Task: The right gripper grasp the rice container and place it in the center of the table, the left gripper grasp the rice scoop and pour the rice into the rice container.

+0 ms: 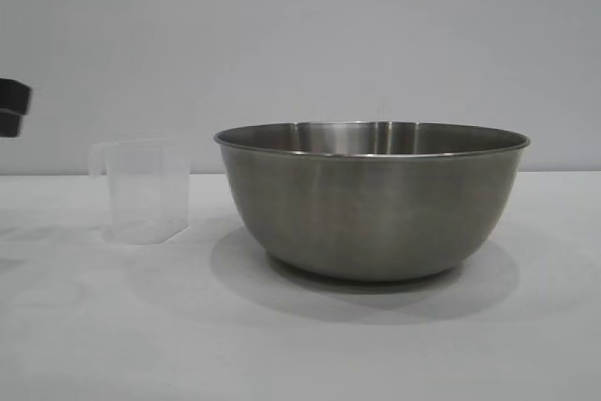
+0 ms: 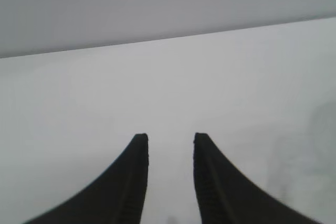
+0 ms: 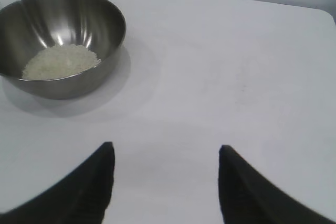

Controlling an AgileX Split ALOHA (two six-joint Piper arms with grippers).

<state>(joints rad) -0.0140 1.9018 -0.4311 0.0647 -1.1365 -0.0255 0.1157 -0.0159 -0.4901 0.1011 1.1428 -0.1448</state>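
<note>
Left jaws: you see the left gripper (image 2: 169, 142) with its two black fingers parted by a narrow gap, nothing between them, only bare white cloth beyond the tips.
Right jaws: your right gripper (image 3: 165, 153) has its fingers spread wide apart and grips nothing; it hangs over the table with the tips off the surface.
Left arm: in your exterior view only a dark piece of it shows at the frame's edge, well apart from the rice container and beyond the rice scoop.
Right arm: you have it drawn back from the rice container, with open cloth between the fingertips and the bowl.
Rice container: the steel bowl (image 1: 372, 202) stands upright on the table (image 1: 94, 326), around the middle of your exterior view.
Rice: you find a small white heap (image 3: 60, 61) lying in the bottom of the rice container.
Rice scoop: the clear cup (image 1: 143, 192) stands upright on the cloth near the rice container, on the left arm's side, not touching it, and no gripper holds it. It looks empty.
</note>
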